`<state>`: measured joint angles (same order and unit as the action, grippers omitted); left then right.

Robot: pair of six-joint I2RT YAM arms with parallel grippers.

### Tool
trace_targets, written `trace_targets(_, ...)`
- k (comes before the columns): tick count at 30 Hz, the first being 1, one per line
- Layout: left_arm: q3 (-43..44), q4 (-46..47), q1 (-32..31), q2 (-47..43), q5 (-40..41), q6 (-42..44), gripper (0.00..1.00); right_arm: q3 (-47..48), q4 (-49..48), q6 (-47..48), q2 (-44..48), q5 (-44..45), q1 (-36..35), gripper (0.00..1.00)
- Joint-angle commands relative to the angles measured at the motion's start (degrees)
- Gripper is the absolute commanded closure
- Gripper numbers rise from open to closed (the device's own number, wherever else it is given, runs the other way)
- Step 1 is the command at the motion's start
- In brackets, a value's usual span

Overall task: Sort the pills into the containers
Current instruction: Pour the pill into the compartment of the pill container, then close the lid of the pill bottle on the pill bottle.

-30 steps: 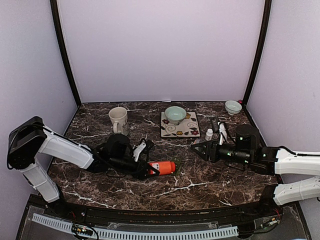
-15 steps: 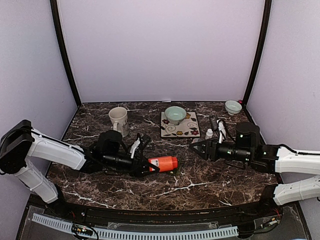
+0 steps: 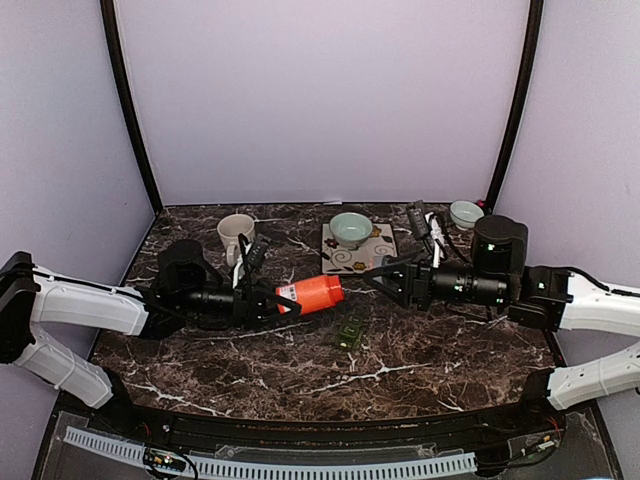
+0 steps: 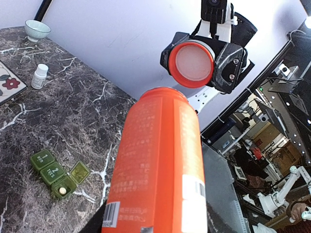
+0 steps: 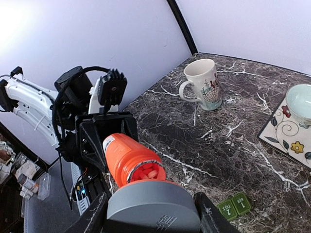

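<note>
1. The left gripper (image 3: 274, 300) is clamped on the base end of an orange bottle (image 3: 311, 293). It holds the bottle on its side up off the marble table (image 3: 200, 345), with the mouth pointing at the other arm.
2. The bottle is uncapped. In the right wrist view you look straight down the mouth, and there's something orange inside, but I can't tell what it is.
3. The right gripper (image 3: 384, 278) is closed on the cap (image 4: 194, 63), which has an orange rim and a white inside. The cap faces the bottle's mouth with a gap between them, so they're not touching.
4. The pill box (image 3: 350, 331) is a little dark green strip. It lies flat on the table below and slightly in front of that gap, and neither gripper touches it.
5. In the left wrist view, one end compartment has its lid flipped open, and a pale pill (image 4: 61, 190) sits in it. The other two compartments look shut.
6. Further back there's a beige mug (image 3: 237, 239) on the left and a pale green bowl (image 3: 350, 229) on a flowery tile (image 3: 378, 257).
</note>
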<state>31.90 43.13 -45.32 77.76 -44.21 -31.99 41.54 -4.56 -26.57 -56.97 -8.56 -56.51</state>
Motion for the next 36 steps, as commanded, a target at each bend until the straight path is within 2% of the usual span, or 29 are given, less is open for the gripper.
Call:
trace_targets(1, -1.4, 10.1, 2.2, -2.6, -7.5, -6.3, 1.00, 4.8, 2.3, 2.4, -1.2, 0.2, -2.6, 0.61)
trace_targets(7, -1.0, 16.4, 3.9, -1.7, -13.8, -12.5, 1.00, 10.3, 4.9, 4.4, -5.0, 0.4, -6.3, 0.61)
trace_targets(15, -1.6, 31.6, 5.6, 3.2, -21.0, -24.4, 1.00, 16.3, 8.2, 6.6, -8.8, 1.1, -9.5, 0.61)
trace_targets(36, -2.1, 33.0, 6.4, 3.4, -23.5, -25.9, 1.00, 20.5, 9.4, 7.7, -13.8, 0.0, -11.7, 0.61)
